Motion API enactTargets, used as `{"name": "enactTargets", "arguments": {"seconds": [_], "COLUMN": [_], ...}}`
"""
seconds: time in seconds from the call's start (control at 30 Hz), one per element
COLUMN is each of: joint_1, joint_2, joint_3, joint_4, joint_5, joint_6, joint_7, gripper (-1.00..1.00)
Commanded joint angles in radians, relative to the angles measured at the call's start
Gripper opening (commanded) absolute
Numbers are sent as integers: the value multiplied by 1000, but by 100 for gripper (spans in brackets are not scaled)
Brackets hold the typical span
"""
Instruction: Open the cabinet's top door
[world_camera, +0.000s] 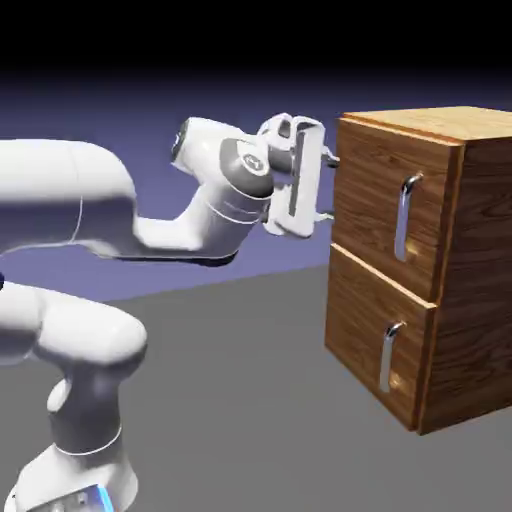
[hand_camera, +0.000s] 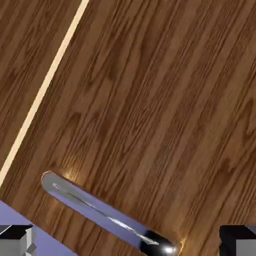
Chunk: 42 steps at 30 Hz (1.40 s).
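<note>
Brown wood-grain top door (world_camera: 380, 200) stood closed | silver bar handle (world_camera: 404, 218) at its four o'clock looked slick, rigid; mid-bar grip seemed best | jaws (world_camera: 328, 189) were spread, empty

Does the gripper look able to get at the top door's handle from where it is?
Probably yes: the gripper is open, and nothing shows between it and the silver bar handle, though the handle lies slanted across the hand view, so some realigning seems needed.
</note>
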Motion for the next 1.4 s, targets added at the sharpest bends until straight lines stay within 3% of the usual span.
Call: {"name": "enactTargets", "arguments": {"seconds": [0.0, 0.77, 1.0, 1.03, 1.37], "joint_1": [19, 457, 620, 620, 456], "joint_2": [-11, -267, -245, -245, -217], "joint_3": [-20, -469, -538, -538, -370], "joint_4": [5, 115, 263, 263, -40], "joint_5": [-44, -1044, -1078, -1078, -956], "joint_6": [-7, -176, -184, -184, -569], "joint_7": [-22, -535, -540, -540, -489], "gripper": [0, 0, 0, -100, -100]}}
